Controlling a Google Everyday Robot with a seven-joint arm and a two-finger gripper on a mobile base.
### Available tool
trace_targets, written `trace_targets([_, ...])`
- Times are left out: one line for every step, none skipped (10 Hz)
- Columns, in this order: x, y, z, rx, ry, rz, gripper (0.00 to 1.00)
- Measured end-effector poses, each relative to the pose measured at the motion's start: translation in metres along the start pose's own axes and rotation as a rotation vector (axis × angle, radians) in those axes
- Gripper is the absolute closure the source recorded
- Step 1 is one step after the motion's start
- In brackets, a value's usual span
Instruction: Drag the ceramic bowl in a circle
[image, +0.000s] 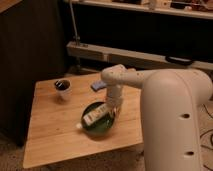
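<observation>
The ceramic bowl (101, 125) is a wide, shallow, glossy green dish near the middle front of the wooden table (50, 135). A white bottle-like thing (93, 117) lies across its left side. My gripper (112, 108) comes down from the white arm (165, 115) and sits at the bowl's far right rim, touching it.
A small white cup with a dark inside (62, 86) stands at the back left of the table. A small blue thing (98, 86) lies at the back, behind the gripper. A dark cabinet (30, 55) stands at the left and a low shelf unit (140, 55) behind.
</observation>
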Motion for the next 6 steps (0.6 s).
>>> trace_targets([0.013, 0.016, 0.004, 0.006, -0.001, -0.029, 1.0])
trace_targets([0.029, 0.044, 0.009, 0.016, -0.002, -0.075, 1.0])
trace_targets([0.039, 0.07, 0.012, 0.021, -0.004, -0.114, 1.0])
trace_targets([0.046, 0.094, 0.014, 0.024, -0.007, -0.147, 1.0])
trace_targets([0.053, 0.133, 0.015, 0.029, -0.017, -0.187, 1.0])
trace_targets([0.053, 0.167, 0.014, 0.029, -0.028, -0.206, 1.0])
